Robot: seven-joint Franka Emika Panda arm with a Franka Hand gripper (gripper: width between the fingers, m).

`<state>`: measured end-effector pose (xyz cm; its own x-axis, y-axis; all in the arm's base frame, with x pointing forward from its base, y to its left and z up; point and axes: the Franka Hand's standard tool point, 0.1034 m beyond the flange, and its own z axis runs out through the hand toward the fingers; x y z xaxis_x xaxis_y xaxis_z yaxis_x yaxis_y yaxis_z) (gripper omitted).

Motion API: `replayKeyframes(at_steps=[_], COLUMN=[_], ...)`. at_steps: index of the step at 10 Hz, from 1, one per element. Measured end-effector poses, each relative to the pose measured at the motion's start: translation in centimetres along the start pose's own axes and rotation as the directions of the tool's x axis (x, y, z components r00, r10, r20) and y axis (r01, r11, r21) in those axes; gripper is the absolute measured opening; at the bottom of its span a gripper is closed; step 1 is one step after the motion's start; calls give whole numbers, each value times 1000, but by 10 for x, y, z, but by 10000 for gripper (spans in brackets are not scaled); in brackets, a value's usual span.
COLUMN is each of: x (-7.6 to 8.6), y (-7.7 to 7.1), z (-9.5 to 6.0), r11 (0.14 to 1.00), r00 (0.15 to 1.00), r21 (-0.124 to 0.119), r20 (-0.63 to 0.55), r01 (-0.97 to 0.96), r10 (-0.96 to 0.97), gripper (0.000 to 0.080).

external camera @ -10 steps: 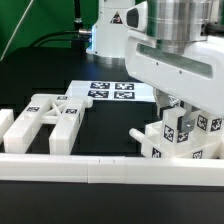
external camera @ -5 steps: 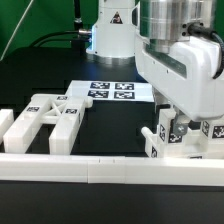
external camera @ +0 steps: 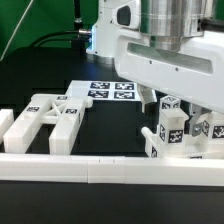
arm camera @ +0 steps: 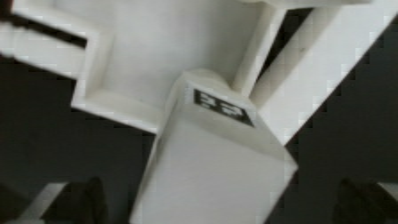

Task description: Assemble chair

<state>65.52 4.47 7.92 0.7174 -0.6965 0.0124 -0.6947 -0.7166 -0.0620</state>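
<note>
The chair is in loose white parts. On the exterior view's right, upright blocky pieces with tags (external camera: 173, 127) stand together behind the front bar. A ladder-like frame (external camera: 52, 120) lies on the exterior view's left. My gripper (external camera: 165, 98) hangs just above the right-hand pieces. In the wrist view a long white piece with a tag (arm camera: 221, 104) runs between my gripper (arm camera: 217, 205). Its dark fingertips (arm camera: 68, 203) stand well off both sides of the piece, with black gaps between. The gripper is open and holds nothing.
The marker board (external camera: 111, 90) lies flat on the black table behind the parts. A long plain white border bar (external camera: 100, 165) runs along the front edge. The arm's white base (external camera: 112, 35) stands at the back.
The gripper has opened, let go of the upright white piece on the right and lifted, so the tagged pieces show below the hand. The frame on the left has not moved.
</note>
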Motion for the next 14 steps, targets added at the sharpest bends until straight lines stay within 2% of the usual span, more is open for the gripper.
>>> replayKeyframes(at_steps=[3,4,5,7,9,10,14], x=[1,0,-1,-5,-22,-31,-31], y=[1,1,-1,-7,-4,-1,1], z=[0,0,-3,-14,-32,-37,-34], r11=[985,972,926,900,897,901,902], r00=[985,972,926,899,897,901,902], r21=[-2,-8,-30,-17,3,6,3], r20=[0,-1,-5,-14,-12,-5,-2], r01=[174,235,377,436,441,433,432], r10=[-174,-235,-377,-437,-441,-433,-432], gripper=[649,649,649,649,649,649,649])
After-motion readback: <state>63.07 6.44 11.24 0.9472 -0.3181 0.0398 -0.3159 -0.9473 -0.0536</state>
